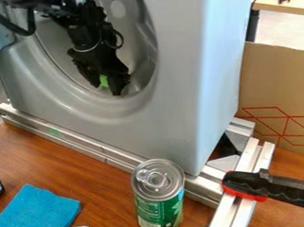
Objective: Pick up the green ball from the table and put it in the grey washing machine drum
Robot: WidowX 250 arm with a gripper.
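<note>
From where I'm standing, the small green thing [103, 80] lies right at the lower end of the hand [107, 86], in the upper left of the frame, with black parts of the hand to either side of it. The bit of green I can see is taller than it is wide, running roughly up and down the frame; its full shape is hidden, so I can't be sure of its long axis. The one black arm [82, 35] comes down from the upper left, and the hand hangs within the round opening of the grey machine [174, 114], near the lower part of its rim. How wide the hand stands I can't tell, nor whether it grips the green thing or only has it close by.

Well apart, lower and to the right in the frame, a green can [160, 207] stands upright on the wooden table [88, 184], ring-pull end up, outside the machine and just beside the metal rail [73, 141]. A blue cloth [39, 215] lies flat at lower left, and a black handle with a red edge [272, 188] reaches in from the right.
</note>
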